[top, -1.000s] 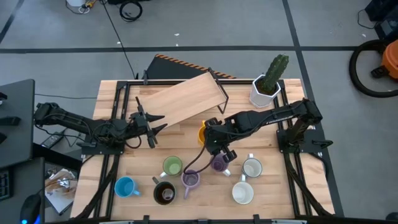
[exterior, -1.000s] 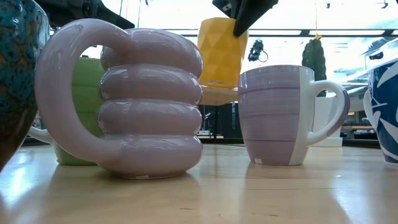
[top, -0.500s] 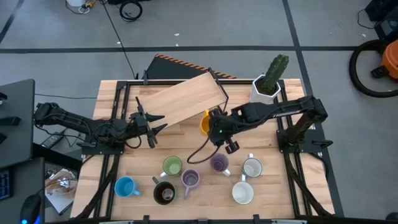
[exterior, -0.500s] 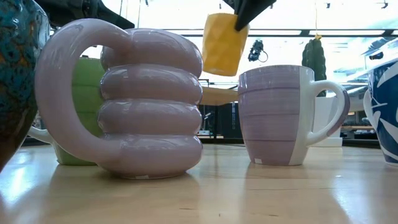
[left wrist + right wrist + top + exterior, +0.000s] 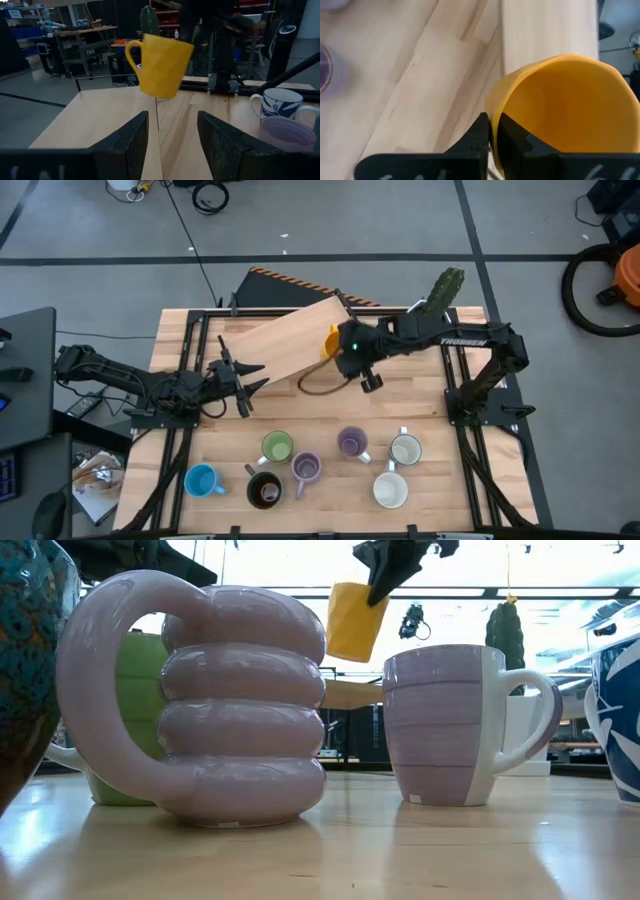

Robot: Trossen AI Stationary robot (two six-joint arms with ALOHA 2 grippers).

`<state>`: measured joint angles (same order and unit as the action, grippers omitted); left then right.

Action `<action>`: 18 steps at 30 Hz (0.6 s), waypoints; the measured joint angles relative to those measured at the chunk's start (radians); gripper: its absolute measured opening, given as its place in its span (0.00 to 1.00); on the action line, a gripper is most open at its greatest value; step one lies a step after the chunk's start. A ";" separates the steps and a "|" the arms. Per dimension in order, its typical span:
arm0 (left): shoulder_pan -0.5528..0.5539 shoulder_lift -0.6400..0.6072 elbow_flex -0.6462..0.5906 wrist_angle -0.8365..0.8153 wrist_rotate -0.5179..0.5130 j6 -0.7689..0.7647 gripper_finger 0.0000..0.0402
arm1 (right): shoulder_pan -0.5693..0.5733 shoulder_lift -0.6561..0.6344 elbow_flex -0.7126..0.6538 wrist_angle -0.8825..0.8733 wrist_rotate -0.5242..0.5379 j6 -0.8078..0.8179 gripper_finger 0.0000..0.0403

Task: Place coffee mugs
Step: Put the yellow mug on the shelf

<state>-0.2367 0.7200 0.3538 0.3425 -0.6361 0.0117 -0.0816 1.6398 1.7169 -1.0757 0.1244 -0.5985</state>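
My right gripper (image 5: 347,358) is shut on the orange mug (image 5: 331,340), which it holds in the air at the near right edge of the raised wooden board (image 5: 290,340). The mug also shows in the low view (image 5: 352,622) and the left wrist view (image 5: 161,65). My left gripper (image 5: 245,375) is open and empty beside the board's left end. Seven mugs stand on their bases on the near half of the table: green (image 5: 277,446), two lilac (image 5: 305,468) (image 5: 351,443), two white (image 5: 405,449) (image 5: 390,490), blue (image 5: 202,480) and dark brown (image 5: 264,490). My right gripper pinches the orange mug's wall at the rim (image 5: 495,106), one finger inside the cup and one outside. The fingers come from above, on the side away from the handle (image 5: 131,50). The mug hangs below them, tilted, clear of the table and the board.
The wooden board slants across the far middle of the table. A cactus in a white pot (image 5: 437,305) stands at the far right, partly behind my right arm. Bare tabletop lies between the board and the mugs (image 5: 300,415).
My right gripper has gone up and toward the table's far edge with the orange mug, from above the row of mugs to the board's edge. The mug has risen and tipped over a little.
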 joint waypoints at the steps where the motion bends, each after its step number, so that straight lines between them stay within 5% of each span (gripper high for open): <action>1: 0.000 0.000 0.000 0.001 0.000 0.000 0.44 | -0.020 0.000 0.012 0.003 -0.021 -0.013 0.07; 12: 0.000 0.000 0.000 0.000 0.052 -0.061 0.44 | -0.204 0.026 0.033 0.098 -0.206 -0.118 0.07; 18: 0.000 0.000 0.000 0.008 0.083 -0.081 0.44 | -0.219 0.062 0.035 0.100 -0.216 -0.151 0.07</action>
<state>-0.2371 0.7200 0.3542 0.3507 -0.5533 -0.0691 -0.3006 1.7014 1.7519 -0.9758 -0.0919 -0.7493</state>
